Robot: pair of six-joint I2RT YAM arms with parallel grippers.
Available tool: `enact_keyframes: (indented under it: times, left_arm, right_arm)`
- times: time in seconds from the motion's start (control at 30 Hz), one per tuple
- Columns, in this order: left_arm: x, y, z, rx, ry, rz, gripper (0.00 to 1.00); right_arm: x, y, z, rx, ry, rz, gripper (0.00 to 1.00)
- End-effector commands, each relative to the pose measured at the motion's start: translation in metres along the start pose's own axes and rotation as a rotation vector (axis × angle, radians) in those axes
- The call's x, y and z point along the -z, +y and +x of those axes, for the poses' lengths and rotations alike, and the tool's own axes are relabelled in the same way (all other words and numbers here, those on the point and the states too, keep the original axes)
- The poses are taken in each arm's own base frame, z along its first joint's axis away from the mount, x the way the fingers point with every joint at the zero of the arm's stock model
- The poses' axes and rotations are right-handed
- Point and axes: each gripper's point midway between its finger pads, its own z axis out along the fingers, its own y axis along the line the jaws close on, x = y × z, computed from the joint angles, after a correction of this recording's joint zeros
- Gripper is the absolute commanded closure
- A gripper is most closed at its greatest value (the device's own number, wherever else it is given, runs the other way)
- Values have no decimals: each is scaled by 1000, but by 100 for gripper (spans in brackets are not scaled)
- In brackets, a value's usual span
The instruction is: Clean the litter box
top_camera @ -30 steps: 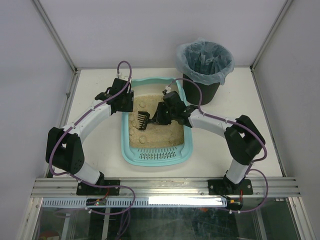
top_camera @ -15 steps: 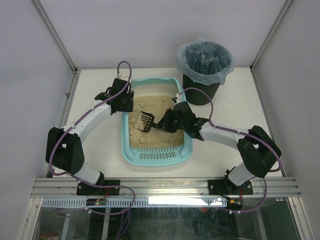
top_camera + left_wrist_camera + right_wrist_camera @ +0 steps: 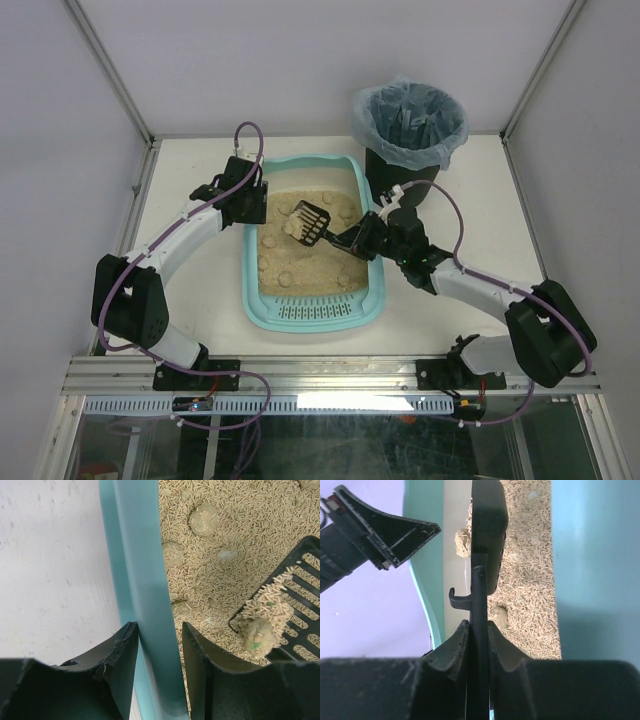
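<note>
The light teal litter box (image 3: 250, 290) holds beige litter with round clumps (image 3: 285, 278). My left gripper (image 3: 248, 205) is part open astride its left rim (image 3: 145, 590), one finger outside and one over the litter. My right gripper (image 3: 365, 240) is shut on the thin handle (image 3: 479, 600) of the black slotted scoop (image 3: 308, 225). The scoop hangs above the far half of the litter, tilted. It carries a clump (image 3: 260, 632) and loose pellets on its slotted blade (image 3: 295, 605). The right wrist view shows the scoop edge-on (image 3: 487, 530).
A black round bin (image 3: 410, 130) with a bluish bag liner stands just beyond the box's far right corner. More clumps (image 3: 202, 520) lie in the litter near the left wall. White walls enclose the table on three sides.
The right arm has raised the scoop out of the litter with a clump on it and carried it toward the far right. Its elbow swung right. The left arm has not moved.
</note>
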Motion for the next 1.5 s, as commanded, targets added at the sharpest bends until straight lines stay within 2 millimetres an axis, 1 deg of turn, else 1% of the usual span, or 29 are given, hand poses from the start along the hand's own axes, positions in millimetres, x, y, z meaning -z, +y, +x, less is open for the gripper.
enact_keyframes:
  times: [0.0, 0.17, 0.27, 0.3, 0.4, 0.43, 0.53, 0.57, 0.63, 0.67, 0.7, 0.77, 0.8, 0.87, 0.9, 0.93, 1.0, 1.03, 1.07, 1.13, 1.17, 1.2, 1.23, 1.27, 1.3, 1.33, 1.4, 1.43, 1.47]
  left_arm:
    - [8, -19, -7, -4, -22, 87, 60]
    - [9, -19, -7, -5, -24, 87, 60]
    - [8, -18, -7, -3, -22, 84, 60]
    - [8, -19, -7, -5, -23, 86, 60]
    - [9, -18, -7, -6, -24, 82, 61]
    - [10, -17, -8, -5, -28, 81, 61]
    - [10, -18, -8, -4, -29, 82, 60]
    - [9, -19, -8, -4, -27, 86, 61]
    - [8, -20, -7, -6, -22, 92, 61]
    - [8, -19, -7, -5, -21, 89, 61]
    - [9, -18, -7, -5, -26, 84, 61]
    - [10, -17, -8, -3, -29, 79, 60]
    - [10, -18, -9, -3, -30, 82, 60]
    - [9, -19, -8, -5, -25, 91, 61]
    - [9, -19, -7, -5, -24, 90, 61]
    - [9, -18, -7, -6, -26, 86, 61]
    - [10, -17, -8, -3, -32, 78, 60]
    - [10, -18, -9, -3, -32, 82, 60]
    - [10, -19, -10, -4, -32, 86, 60]
    - [10, -19, -9, -5, -28, 90, 61]
    - [10, -18, -8, -4, -27, 86, 60]
    - [10, -17, -7, -3, -28, 79, 60]
    - [10, -17, -8, -4, -31, 77, 60]
    - [11, -17, -9, -3, -33, 77, 60]
    - [11, -17, -10, -3, -33, 81, 60]
    - [10, -18, -10, -4, -32, 85, 60]
    - [9, -18, -8, -4, -27, 84, 61]
    - [9, -16, -7, -5, -29, 76, 61]
    - [10, -15, -8, -4, -32, 68, 61]
  right_arm:
    - [22, 46, -19, 36, -45, -193, 100]
    - [41, 38, -32, -15, -103, -209, 100]
    - [45, 56, -21, 28, -14, -292, 100]
    - [46, 57, -22, 30, -12, -293, 100]
    - [55, 31, -44, -89, -151, -209, 100]
    - [58, 33, -44, -88, -152, -234, 100]
    - [55, 65, -24, 10, 27, -349, 100]
    - [56, 63, -25, -11, 16, -348, 100]
    - [59, 41, -39, -128, -89, -282, 100]
    - [60, 40, -44, -126, -117, -287, 100]
    - [59, 47, -40, -88, -82, -310, 100]
    - [54, 67, -22, -13, 59, -376, 100]
    - [56, 66, -22, -42, 55, -376, 100]
    - [61, 35, -43, -183, -100, -279, 100]
    - [63, 24, -50, -203, -151, -253, 100]
    - [64, 32, -46, -155, -113, -275, 100]
    - [57, 61, -23, -27, 66, -359, 100]
    - [56, 68, -19, -20, 89, -378, 100]
    - [56, 63, -26, -57, 30, -358, 100]
    - [63, 36, -45, -150, -114, -272, 100]
    - [66, 36, -44, -132, -117, -274, 100]
    - [65, 46, -36, -79, -57, -300, 100]
    - [63, 60, -22, -20, 44, -340, 100]
    - [61, 69, -16, 15, 102, -368, 100]
    - [61, 73, -21, 2, 74, -372, 100]
    - [63, 63, -34, -51, -19, -335, 100]
    - [71, 35, -51, -145, -163, -235, 100]
    - [75, 43, -54, -119, -169, -254, 100]
    - [73, 56, -47, -71, -107, -288, 100]
